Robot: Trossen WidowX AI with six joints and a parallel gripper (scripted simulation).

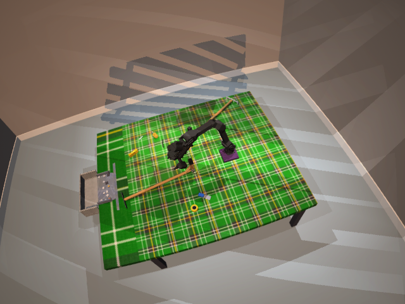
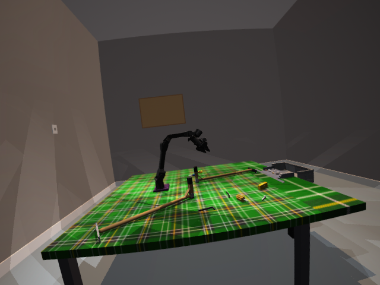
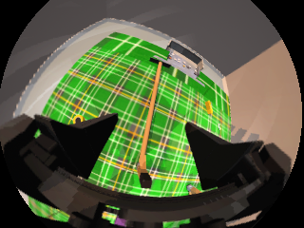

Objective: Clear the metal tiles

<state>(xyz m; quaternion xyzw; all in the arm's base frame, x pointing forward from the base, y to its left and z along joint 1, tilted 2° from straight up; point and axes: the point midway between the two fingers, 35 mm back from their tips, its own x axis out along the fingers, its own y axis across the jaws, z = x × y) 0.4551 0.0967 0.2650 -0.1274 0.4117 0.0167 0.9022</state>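
Gripper (image 1: 179, 164) (image 2: 206, 150) (image 3: 152, 121) wide open, nothing between the fingers, raised above the green plaid table (image 1: 248, 183) (image 2: 171, 224) (image 3: 100, 85), pointing down at a slant.

Long scraper (image 1: 157, 184) (image 2: 227, 174) (image 3: 150, 114) lies on the table, not held. Its upright black-topped grip (image 1: 190, 161) (image 2: 195, 173) (image 3: 145, 180) is below the hand, near it in the top view but well apart in height in the exterior view. Wrist view: the wooden shaft runs up the middle of the gap between the fingers, grip low in frame, black blade (image 1: 124, 199) (image 2: 252, 170) (image 3: 160, 62) far out ahead, near the lip of the steel bench plate (image 1: 111, 179) (image 2: 271, 176) (image 3: 192, 74).

Small metal tiles (image 1: 104, 187) (image 2: 273, 171) (image 3: 178, 62) scattered on the plate; catch box (image 1: 88, 212) (image 2: 303, 174) (image 3: 182, 49) at its far end.

Toothed rake (image 1: 222, 109) (image 2: 143, 214) (image 3: 194, 190) on the table too, other side of the arm; in wrist view only a bit shows, by the right-hand finger in frame. Yellow block (image 1: 133, 152) (image 2: 262, 186) (image 3: 209, 107) well apart from the scraper.
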